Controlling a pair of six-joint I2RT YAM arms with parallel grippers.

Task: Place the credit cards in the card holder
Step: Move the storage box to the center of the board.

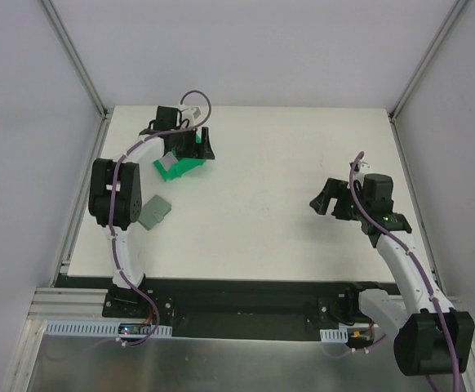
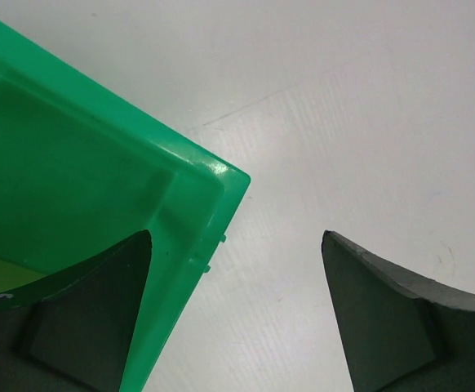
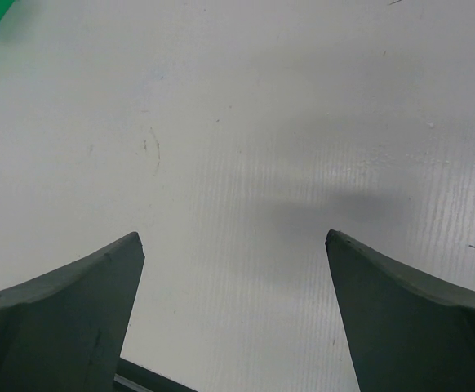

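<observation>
While right fingers [image 3: 58,310] gape over ribbed table [image 3: 262,122], left fingers [image 2: 82,318], also apart, straddle the glossy green bin [image 2: 193,192].

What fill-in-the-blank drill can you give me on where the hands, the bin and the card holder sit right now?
1. The left hand straddles a corner of the ____ bin, one finger inside and one outside.
2. The right hand hangs over the bare table, empty and ____.
3. The card holder lies on the table beside the ____ arm.

Missing words: green; open; left.
</observation>
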